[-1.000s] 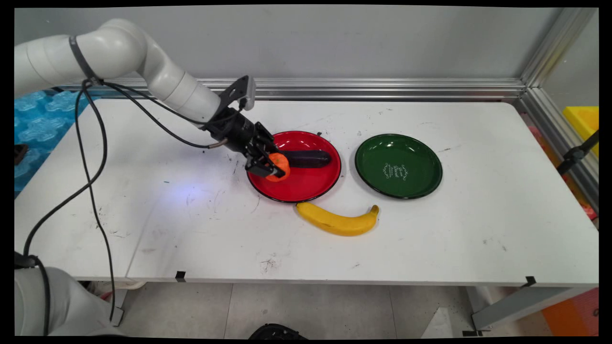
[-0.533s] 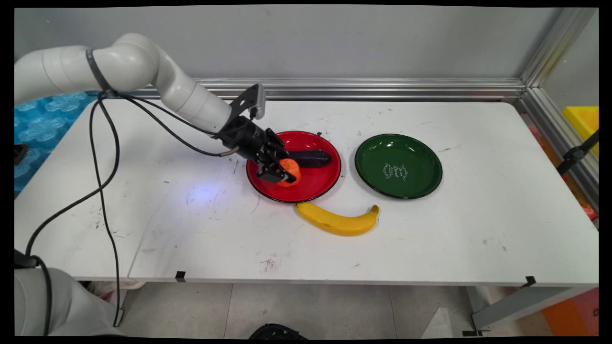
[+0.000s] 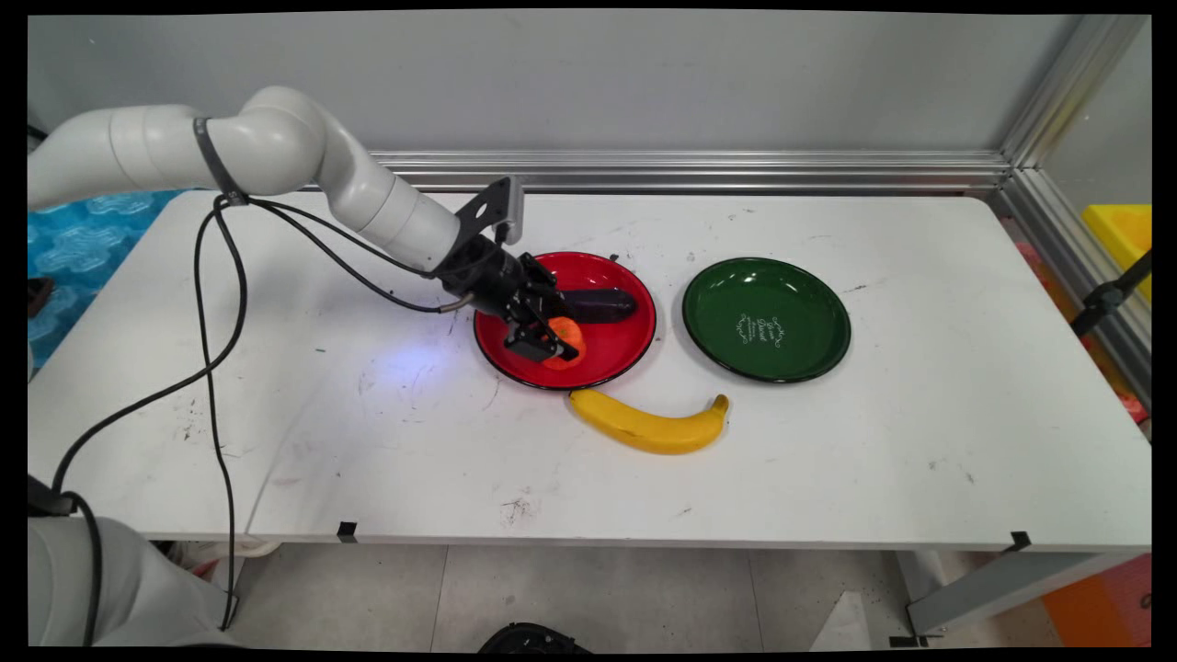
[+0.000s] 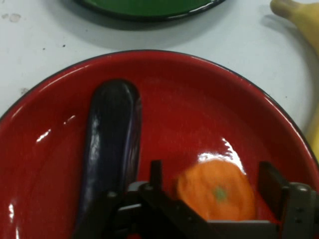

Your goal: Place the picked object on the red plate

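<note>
White table [image 3: 828, 460] carries 2 plates and a banana [image 3: 648, 423]. Within 1 second the gripper [image 3: 559, 348] has been carried from the red plate [image 3: 634, 322]'s left rim toward its near rim, jaws now opening around an orange [image 4: 217, 190] beside the eggplant [image 4: 110, 144], apparently lowered there.
</note>
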